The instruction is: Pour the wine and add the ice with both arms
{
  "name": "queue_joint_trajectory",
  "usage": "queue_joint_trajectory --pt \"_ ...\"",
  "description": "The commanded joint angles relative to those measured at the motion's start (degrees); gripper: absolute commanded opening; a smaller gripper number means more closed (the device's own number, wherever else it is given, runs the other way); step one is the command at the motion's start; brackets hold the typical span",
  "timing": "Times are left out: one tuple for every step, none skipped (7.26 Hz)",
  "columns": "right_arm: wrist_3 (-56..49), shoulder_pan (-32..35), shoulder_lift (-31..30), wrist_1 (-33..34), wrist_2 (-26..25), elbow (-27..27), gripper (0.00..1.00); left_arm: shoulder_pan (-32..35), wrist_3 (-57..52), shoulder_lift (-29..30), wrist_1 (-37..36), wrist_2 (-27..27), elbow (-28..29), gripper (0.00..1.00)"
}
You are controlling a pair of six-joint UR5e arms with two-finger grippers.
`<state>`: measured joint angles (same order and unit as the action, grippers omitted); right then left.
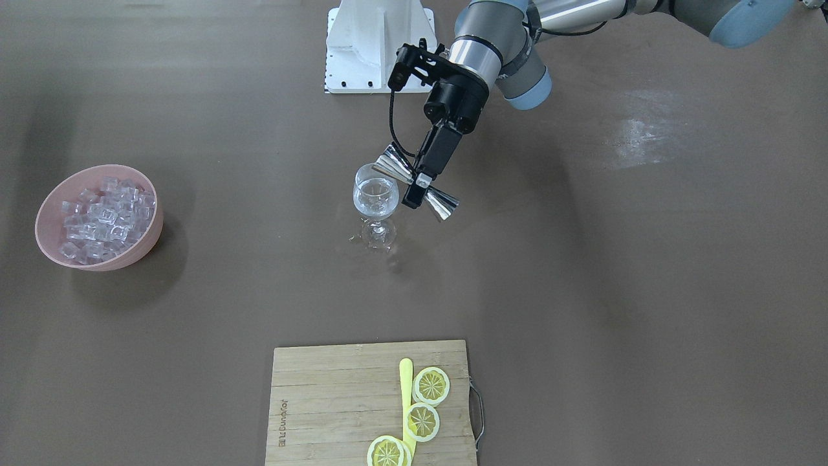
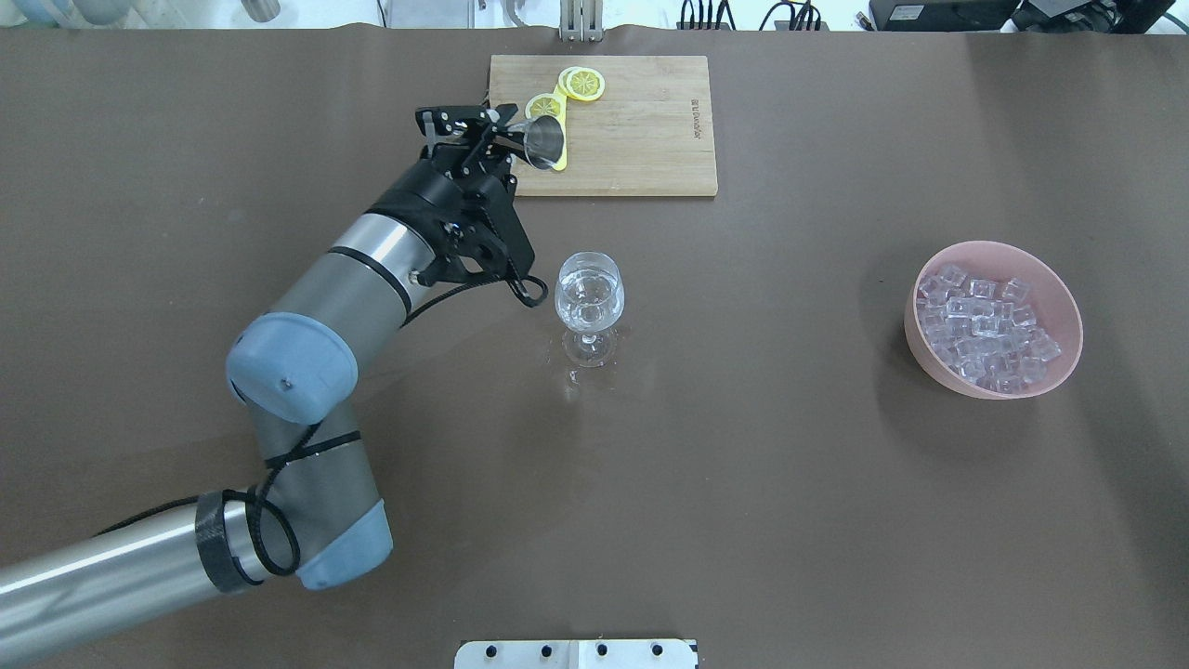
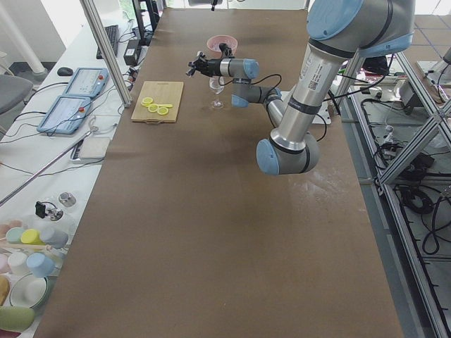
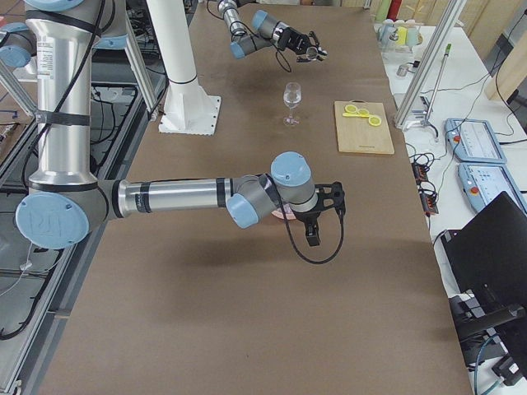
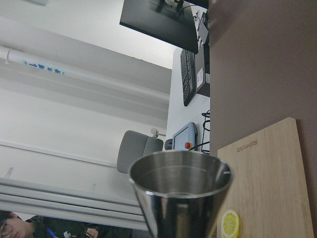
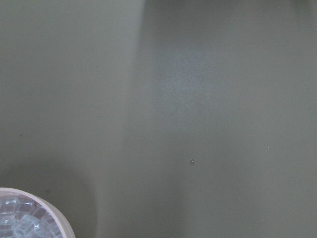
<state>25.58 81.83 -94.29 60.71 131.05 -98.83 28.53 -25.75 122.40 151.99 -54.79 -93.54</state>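
Observation:
My left gripper (image 1: 419,188) is shut on the waist of a steel jigger (image 1: 445,206). It holds the jigger tilted on its side, raised beside and above a stemmed glass (image 1: 375,197) at mid-table. The glass is about half full of clear wine, plainly visible. The overhead view shows the gripper (image 2: 502,139), jigger (image 2: 543,144) and glass (image 2: 588,293). The left wrist view shows the jigger's open cup (image 5: 181,193). Ice cubes (image 1: 103,217) are heaped in a pink bowl (image 1: 145,246). My right gripper (image 4: 315,233) hangs by the bowl; I cannot tell if it is open or shut. The right wrist view shows the bowl's rim (image 6: 49,218).
A wooden cutting board (image 1: 336,401) at the table's operator side carries lemon slices (image 1: 431,386) and a yellow strip-shaped tool (image 1: 406,388). The white pedestal base (image 1: 378,45) stands behind the glass. Small wet spots (image 1: 352,238) lie by the glass foot.

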Motion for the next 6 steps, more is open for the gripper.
queue_joint_trajectory --pt "0.3 0.0 0.2 0.0 -0.2 0.0 1.0 8.0 14.8 -2.7 -2.7 -1.9 7.1 0.0" --pt "2.6 -0.1 0.3 -0.1 -0.2 0.0 1.0 10.0 20.9 -3.3 -2.1 -4.2 9.0 0.0" --pt "5.4 -0.3 0.6 -0.2 -0.1 0.0 1.0 13.3 30.8 -3.3 -2.7 -9.1 9.2 0.0" --pt "7.0 -1.7 0.9 -0.2 -0.2 -0.2 1.0 17.0 42.4 -2.9 -4.7 -17.5 12.5 0.0" --pt "9.8 -4.1 1.1 -0.1 -0.7 -1.4 1.0 18.4 45.1 -2.6 -6.5 -18.8 13.8 0.0" --pt "14.7 -6.7 1.8 -0.1 -1.1 -2.5 1.0 19.6 48.6 -3.3 -6.2 -19.1 14.4 0.0"
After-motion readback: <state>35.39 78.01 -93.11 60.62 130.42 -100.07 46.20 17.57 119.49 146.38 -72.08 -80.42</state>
